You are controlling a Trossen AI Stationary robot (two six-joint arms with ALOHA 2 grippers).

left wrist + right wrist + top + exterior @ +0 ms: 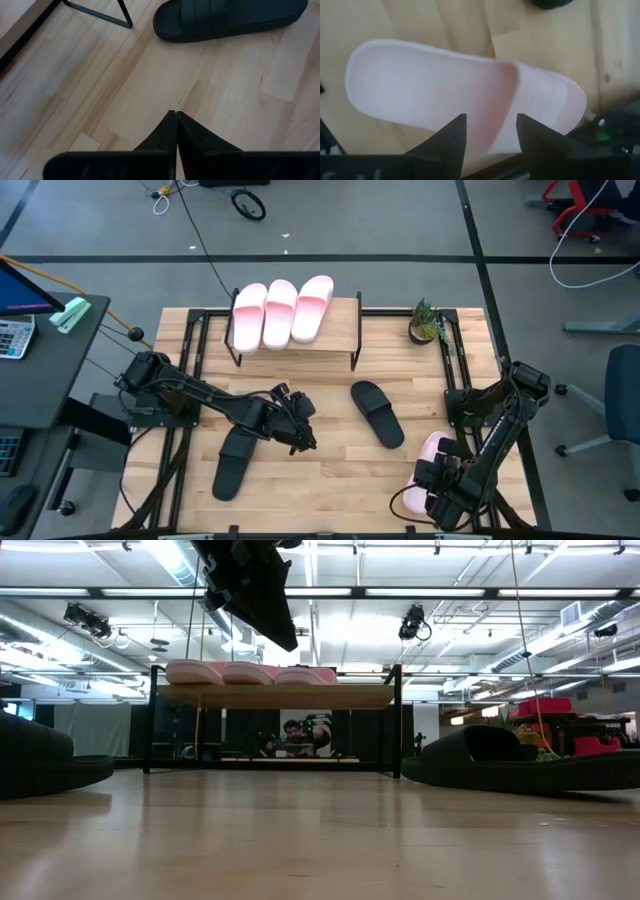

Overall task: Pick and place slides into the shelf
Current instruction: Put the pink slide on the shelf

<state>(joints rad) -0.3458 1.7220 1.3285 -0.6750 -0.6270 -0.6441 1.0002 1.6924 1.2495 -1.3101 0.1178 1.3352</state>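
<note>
While three pink slides (pixel 280 312) already sit side by side on the shelf (pixel 340 335) at the far side of the counter (pixel 330 470), the high view shows three more left to move: a black slide (pixel 378 412) mid-counter, another black slide (pixel 235 463) just under the left arm, a fourth pink slide (pixel 428 460) near the right corner. Left claw (pixel 298 432) hangs between the two black ones; right claw (pixel 432 490) is over the pink one, likely lining up a grab.

Low view: shelf (pixel 280 697) with pink slides (pixel 250 673) on top, free plank at its right end for the next pair. Black slide (pixel 520 762) lies flat, strap up.

Left wrist view: left claw (pixel 176 117) pressed together, empty, above bare wood; black slide (pixel 230 17) lies ahead, untouched.

Right wrist view: right claw (pixel 490 122) spread, fingers straddling the pink slide (pixel 465 95) near its strap edge. Nothing pinched yet; whether the tips touch foam is unclear.
</note>
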